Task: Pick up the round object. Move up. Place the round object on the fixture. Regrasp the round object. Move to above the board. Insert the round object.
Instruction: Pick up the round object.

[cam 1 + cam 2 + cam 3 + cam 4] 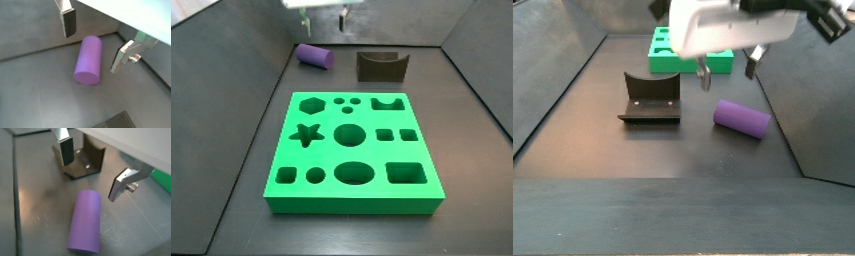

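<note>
1. Silver finger plates with dark pads stand wide apart on the gripper (93, 41), holding nothing; one finger (68, 22) and its partner (123, 56) show in both wrist views, with bare floor and part of the purple piece between them.
2. In a side view the gripper (727, 70) hangs above the floor, its fingertips just over the round object (742, 118) and not touching it.
3. Purple and matte, the round object (89, 60) lies on its side on the dark floor (40, 95); in a wrist view its flat disc end faces the camera, and the cylinder (86, 227) is plainly longer than it is wide.
4. In a side view the round object (315, 57) rests near the back of the work area, beside the fixture (381, 66) but apart from it.
5. The fixture (651, 99) is a dark block with a curved notch in its top, upright on a base plate; a wrist view shows it (85, 161) beyond the cylinder's far end, with a gap between them.
6. The board (354, 150), a bright green slab, lies flat on the floor with star, hexagon, circle and square cut-outs, all empty. It sits well apart from the gripper (323, 14), and in a side view only a part of the board (667, 52) shows behind the gripper body.
</note>
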Motion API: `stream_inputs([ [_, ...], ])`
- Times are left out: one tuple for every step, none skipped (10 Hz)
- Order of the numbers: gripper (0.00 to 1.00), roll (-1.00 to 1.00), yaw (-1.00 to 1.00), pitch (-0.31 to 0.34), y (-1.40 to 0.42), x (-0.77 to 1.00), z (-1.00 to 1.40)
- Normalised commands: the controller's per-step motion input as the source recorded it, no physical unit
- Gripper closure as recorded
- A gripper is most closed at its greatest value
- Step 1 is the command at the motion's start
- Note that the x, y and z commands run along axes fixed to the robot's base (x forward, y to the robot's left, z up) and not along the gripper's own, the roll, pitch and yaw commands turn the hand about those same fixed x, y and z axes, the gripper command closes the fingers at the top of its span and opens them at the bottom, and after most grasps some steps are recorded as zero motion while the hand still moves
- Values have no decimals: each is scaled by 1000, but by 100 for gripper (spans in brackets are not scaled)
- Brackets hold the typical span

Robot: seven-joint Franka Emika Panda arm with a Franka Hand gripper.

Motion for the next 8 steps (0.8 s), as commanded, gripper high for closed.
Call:
stream_inputs([
  [0, 0, 1000, -23, 0, -46, -820],
  [0, 0, 1000, -20, 0, -43, -817],
  [0, 0, 1000, -20, 0, -43, -820],
  [0, 0, 1000, -33, 0, -63, -837],
  [0, 39, 1000, -63, 0, -120, -917],
  [0, 60, 960, -20, 3, -37, -971],
  [0, 41, 903, 0, 74, 0, -1000],
  [0, 43, 591, 0, 0, 0, -1000],
])
